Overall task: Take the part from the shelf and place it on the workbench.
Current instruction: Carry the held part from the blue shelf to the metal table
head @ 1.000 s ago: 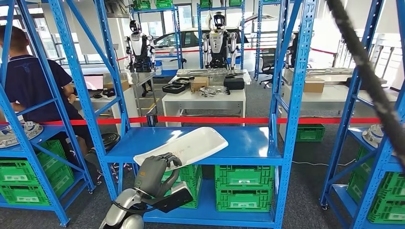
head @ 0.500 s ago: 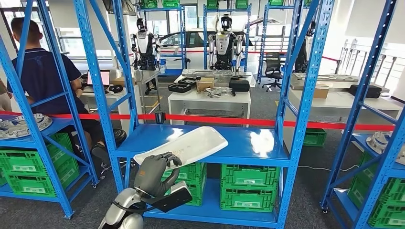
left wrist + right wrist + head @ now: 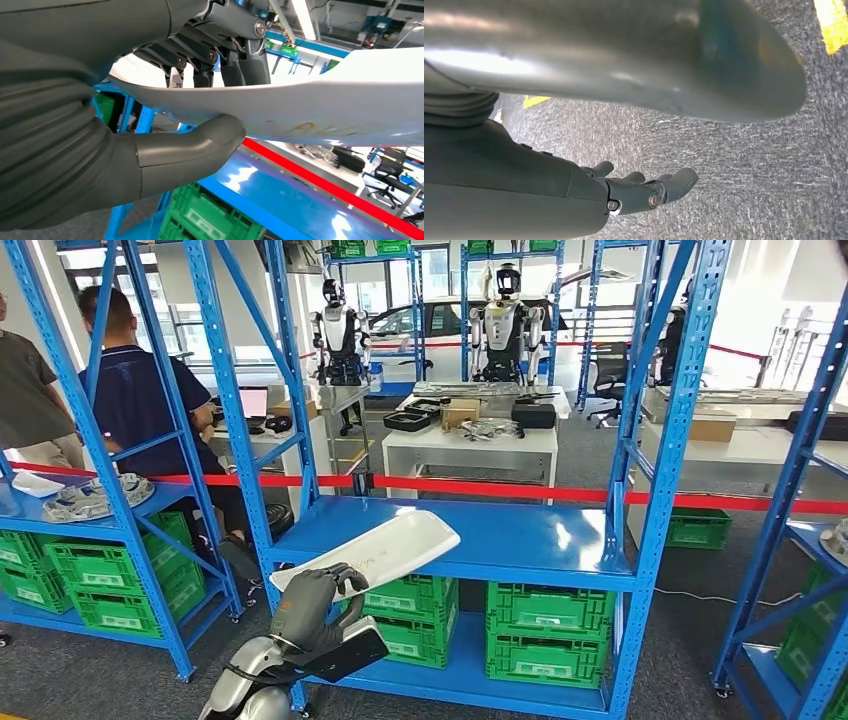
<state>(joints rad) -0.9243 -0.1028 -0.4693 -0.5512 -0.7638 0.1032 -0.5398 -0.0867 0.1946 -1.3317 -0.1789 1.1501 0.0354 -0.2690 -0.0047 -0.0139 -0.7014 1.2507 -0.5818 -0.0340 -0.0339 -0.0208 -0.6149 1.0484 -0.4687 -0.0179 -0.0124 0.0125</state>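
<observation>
The part point(image 3: 385, 545) is a long white curved panel with faint orange lettering. My left hand point(image 3: 308, 602) grips its near end, thumb underneath and fingers over the top. In the left wrist view the thumb point(image 3: 190, 150) presses the underside of the part point(image 3: 325, 107), which hangs a little above the blue shelf board point(image 3: 280, 195). In the head view the far end of the part lies over the front of the blue shelf point(image 3: 520, 535). My right hand point(image 3: 574, 195) hangs over grey carpet, its fingers point(image 3: 674, 182) loosely apart and holding nothing.
Green crates point(image 3: 545, 625) fill the rack's lower level, and blue uprights point(image 3: 660, 490) frame it. A second rack on the left carries metal parts point(image 3: 95, 498). Two people point(image 3: 130, 400) are behind it. Red barrier tape point(image 3: 500, 488), white tables point(image 3: 470, 445) and parked robots point(image 3: 505, 310) lie beyond.
The whole picture has slid to the right, so the camera has turned left; a second person has come into sight. My left hand keeps the same hold on the part.
</observation>
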